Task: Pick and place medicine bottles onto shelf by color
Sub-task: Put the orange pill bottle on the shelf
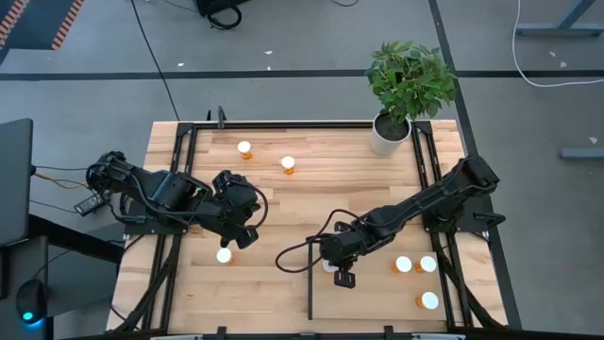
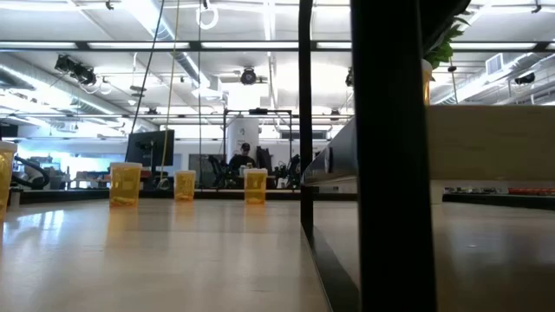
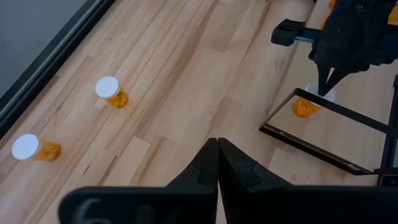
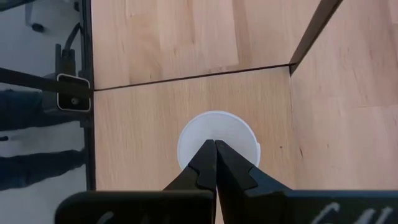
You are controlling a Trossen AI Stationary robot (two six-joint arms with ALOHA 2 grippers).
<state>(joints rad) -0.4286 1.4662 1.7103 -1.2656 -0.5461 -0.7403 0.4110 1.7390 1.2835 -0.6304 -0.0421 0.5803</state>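
Light-wood shelf (image 1: pixel 377 288) bounded by a thin black strip (image 1: pixel 310 283), lying flat under the right gripper (image 1: pixel 343 280). Small medicine bottles with round white caps: three (image 1: pixel 403 264) (image 1: pixel 427 264) (image 1: pixel 428 301) on the panel to the outer side of the right gripper, two (image 1: pixel 244 149) (image 1: pixel 288 164) well beyond the left gripper (image 1: pixel 247 235) toward the potted plant (image 1: pixel 408 87), one (image 1: pixel 224 255) just beside the left gripper.

Right gripper fingers pressed together, holding nothing, tips directly over a white cap (image 4: pixel 216 148) in the right wrist view; hardly visible in the high view beneath the gripper.

Left gripper (image 3: pixel 217 144) likewise closed and empty. From its wrist: orange bodies (image 3: pixel 114 98) below the caps, and that bottle's orange body (image 3: pixel 305 107) under the right arm's tip. From the low view: translucent orange bottles (image 2: pixel 125 185) standing upright.
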